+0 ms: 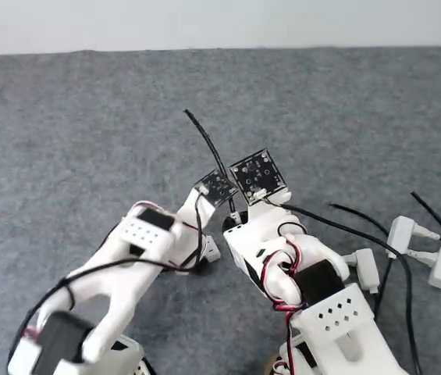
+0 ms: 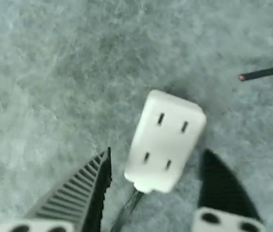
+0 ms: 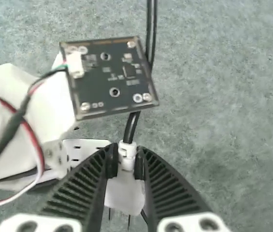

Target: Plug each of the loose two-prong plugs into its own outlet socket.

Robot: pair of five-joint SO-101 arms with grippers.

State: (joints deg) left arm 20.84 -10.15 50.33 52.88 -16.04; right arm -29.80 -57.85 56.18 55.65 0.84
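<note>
Up close, the right gripper [image 3: 125,151] pinches a plug [image 3: 124,191], prongs toward its wrist. The left gripper [image 2: 158,153] hangs wide open over the outlet [image 2: 167,137], slots up, lengthwise between the fingers [image 2: 95,188].

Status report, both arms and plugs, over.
Left gripper open over outlet block. Right gripper shut on plug. Spare plugs lie loose. Left arm's camera board crowds plug.

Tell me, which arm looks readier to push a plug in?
Right: the right gripper is shut on a plug, prongs exposed. The left gripper is open, by the outlet block.
</note>
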